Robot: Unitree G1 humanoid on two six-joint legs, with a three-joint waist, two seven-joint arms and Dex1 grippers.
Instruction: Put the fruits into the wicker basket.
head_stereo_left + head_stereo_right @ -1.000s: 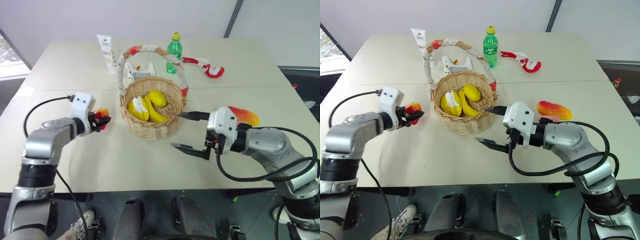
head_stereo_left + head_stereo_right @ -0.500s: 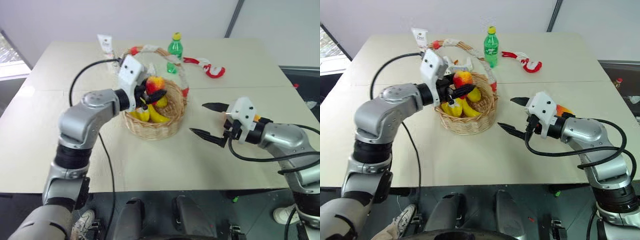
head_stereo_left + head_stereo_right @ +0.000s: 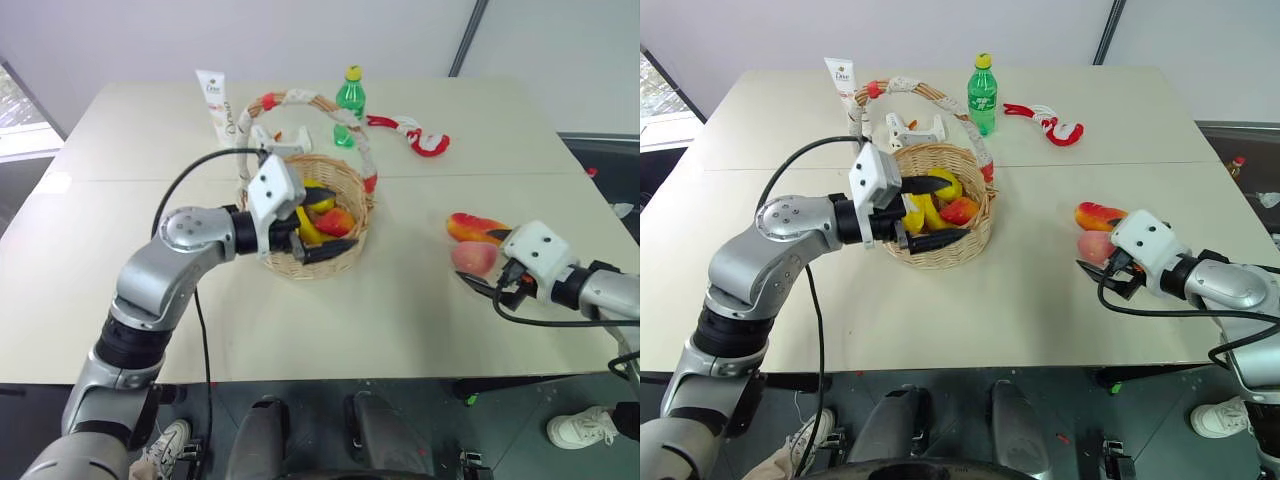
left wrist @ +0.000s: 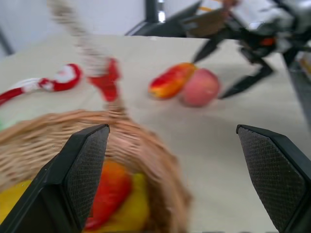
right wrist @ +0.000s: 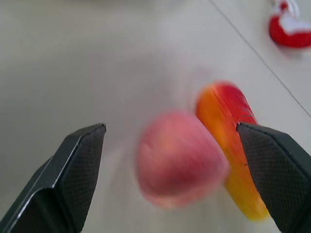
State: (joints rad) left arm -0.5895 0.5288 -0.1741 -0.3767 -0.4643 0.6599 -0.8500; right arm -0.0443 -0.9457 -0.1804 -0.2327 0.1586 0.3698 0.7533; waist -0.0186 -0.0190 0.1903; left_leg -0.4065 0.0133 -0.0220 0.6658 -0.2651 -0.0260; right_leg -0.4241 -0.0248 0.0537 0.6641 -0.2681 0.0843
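Left eye view: the round tan wicker basket [image 3: 335, 255] stands mid-table, its cloth-wrapped arched handle [image 3: 300, 100] upright. Inside lie yellow bananas [image 3: 308, 228], a lemon [image 3: 320, 197] and a red-orange apple-like fruit [image 3: 337, 220]. The left gripper [image 3: 312, 220] reaches in from the robot's left, arm bent at the elbow, pointing sideways across the basket's near rim, fingers spread wide and empty. On the beige table [image 3: 300, 320], well to the right, the elongated red-orange-yellow mango [image 3: 474, 227] lies with its long axis running left to right, touching the pink round peach [image 3: 473, 258] in front of it.

Right eye view: the right gripper [image 3: 1102, 274] is just beside the peach, forearm low, fingers released.

Left wrist view: the apple sits below the spread fingers [image 4: 82, 170].

Right wrist view: the peach lies between the open fingers [image 5: 77, 170], untouched.
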